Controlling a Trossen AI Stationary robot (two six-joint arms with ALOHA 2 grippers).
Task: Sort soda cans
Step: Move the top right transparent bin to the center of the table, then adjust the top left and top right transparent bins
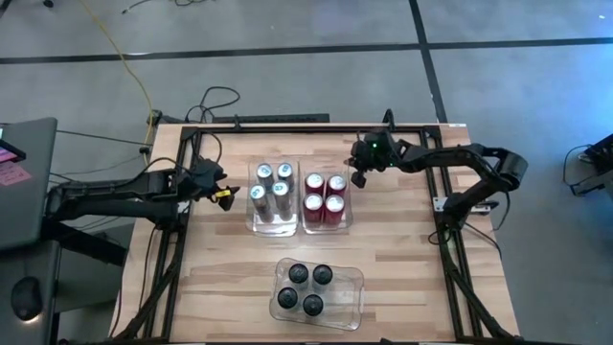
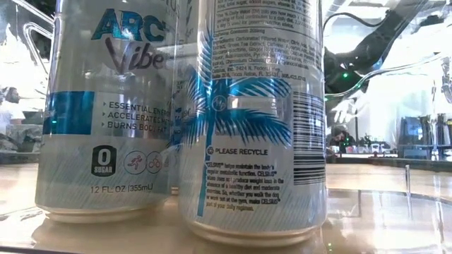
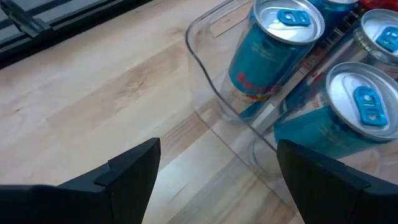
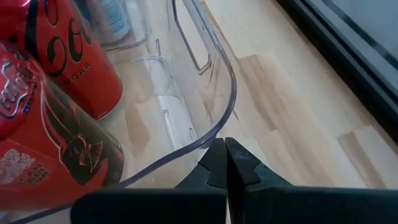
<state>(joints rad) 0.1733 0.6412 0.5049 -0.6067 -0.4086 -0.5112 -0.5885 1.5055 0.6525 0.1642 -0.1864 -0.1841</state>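
Four silver-blue soda cans (image 1: 271,187) stand upright in a clear bin (image 1: 273,227) at mid table. Four red cans (image 1: 325,193) stand in the clear bin (image 1: 327,228) next to it. Four black cans (image 1: 305,287) stand in a third bin (image 1: 351,279) nearer the front edge. My left gripper (image 1: 228,196) is open just left of the silver-blue bin, whose corner (image 3: 205,93) lies ahead of the open fingers (image 3: 217,177). My right gripper (image 1: 358,178) is shut at the far right corner of the red cans' bin. My right gripper has its shut fingertips (image 4: 217,152) right beside the curved rim (image 4: 219,127) of the red cans' bin, coming slanting down from the table's right. I cannot tell whether they touch the rim.
The low view looks through a clear wall at two silver-blue cans (image 2: 106,106) (image 2: 251,120) up close. A black frame rail (image 1: 306,129) runs along the table's far edge and down both sides. Bare wood (image 1: 220,278) lies at the front left and front right.
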